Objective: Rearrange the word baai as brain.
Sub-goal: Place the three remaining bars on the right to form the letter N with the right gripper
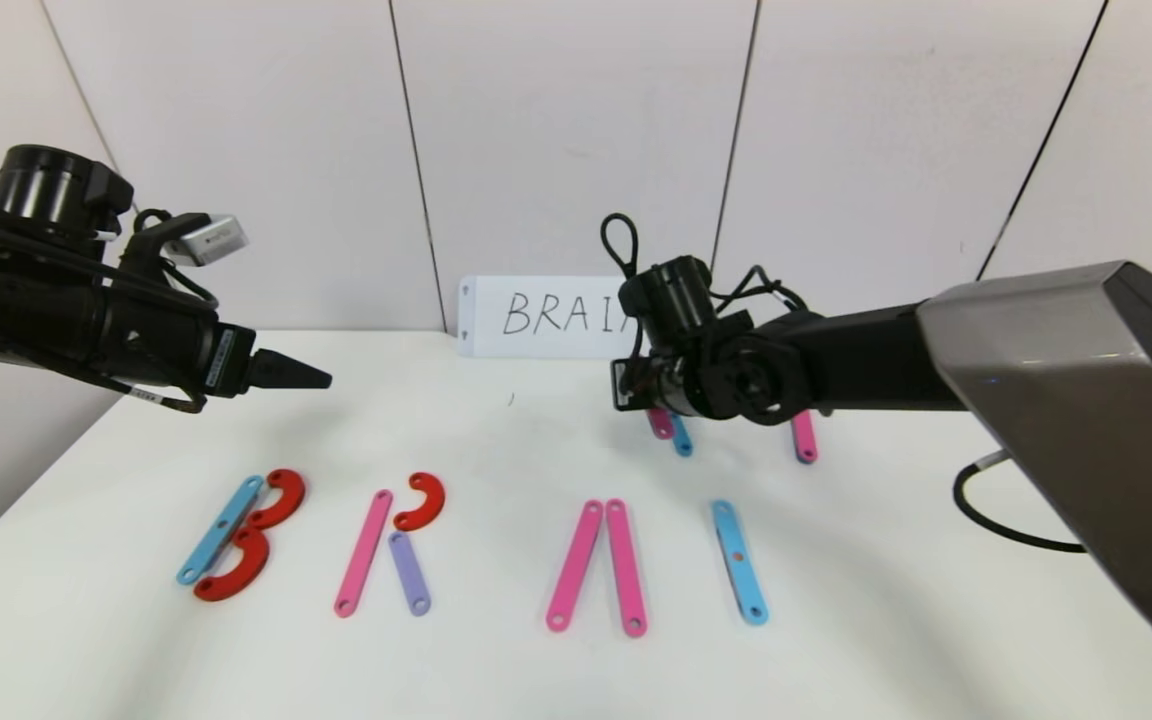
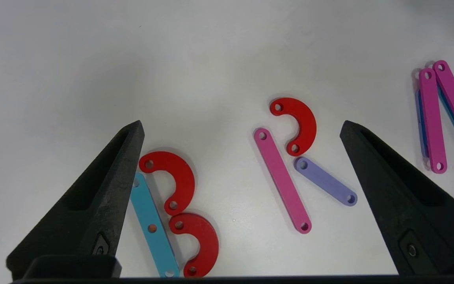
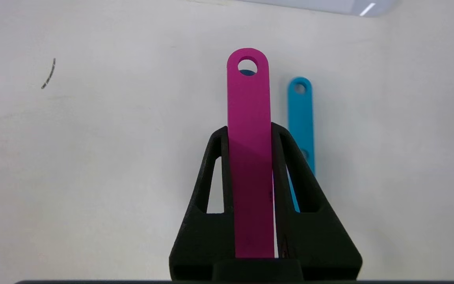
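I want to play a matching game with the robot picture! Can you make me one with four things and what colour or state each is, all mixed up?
Things:
1. short strip in the R
2. curve at the top of the B
3. left claw
4. right claw

States:
A. shut on a pink strip
B. red
C. open, holding nothing
D. purple

Pairs: 1-D, 2-B, 3-C, 4-A

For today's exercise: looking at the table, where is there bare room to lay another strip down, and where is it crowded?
Bare: right of the light-blue I strip; the middle stretch between the letter row and the white card. Crowded: around the spare strips under the right gripper.
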You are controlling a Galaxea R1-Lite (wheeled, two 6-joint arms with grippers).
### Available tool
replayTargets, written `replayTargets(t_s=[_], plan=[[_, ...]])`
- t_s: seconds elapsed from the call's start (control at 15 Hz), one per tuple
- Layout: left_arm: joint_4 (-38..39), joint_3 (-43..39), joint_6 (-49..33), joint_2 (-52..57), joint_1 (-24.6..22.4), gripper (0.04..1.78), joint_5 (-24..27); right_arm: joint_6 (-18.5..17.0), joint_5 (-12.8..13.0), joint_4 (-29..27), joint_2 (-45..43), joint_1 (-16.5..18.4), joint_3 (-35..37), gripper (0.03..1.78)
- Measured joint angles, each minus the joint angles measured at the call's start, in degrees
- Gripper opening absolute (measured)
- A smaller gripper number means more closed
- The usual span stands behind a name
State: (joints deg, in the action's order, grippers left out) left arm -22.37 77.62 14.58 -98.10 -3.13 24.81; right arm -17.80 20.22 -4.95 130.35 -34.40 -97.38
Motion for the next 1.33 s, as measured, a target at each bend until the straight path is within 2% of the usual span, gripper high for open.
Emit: replayTargets(t_s=[0.47, 0.67, 0.8, 1.07, 1.33], plan=[[0.0, 0.0, 0.0, 0.0, 0.0, 1.74, 0.0, -5.9, 0.9, 0.9, -15.7, 0.8, 23.2, 0.30], [0.0, 0.0, 0.0, 0.0, 0.0, 1.74, 0.1, -6.9, 1.0, 1.6, -21.1, 1.0, 31.8, 0.30], [0.0, 0.1, 0.0, 0.0, 0.1, 1.74, 0.1, -7.5, 1.0, 4.7, -23.6, 1.5, 37.1, 0.30], [0.0, 0.0, 0.0, 0.0, 0.3, 1.74, 0.1, -7.8, 1.0, 10.3, -25.3, 3.1, 44.5, 0.30], [0.0, 0.0, 0.0, 0.0, 0.4, 1.74, 0.1, -7.8, 0.4, 13.7, -25.3, 4.4, 48.8, 0.30]])
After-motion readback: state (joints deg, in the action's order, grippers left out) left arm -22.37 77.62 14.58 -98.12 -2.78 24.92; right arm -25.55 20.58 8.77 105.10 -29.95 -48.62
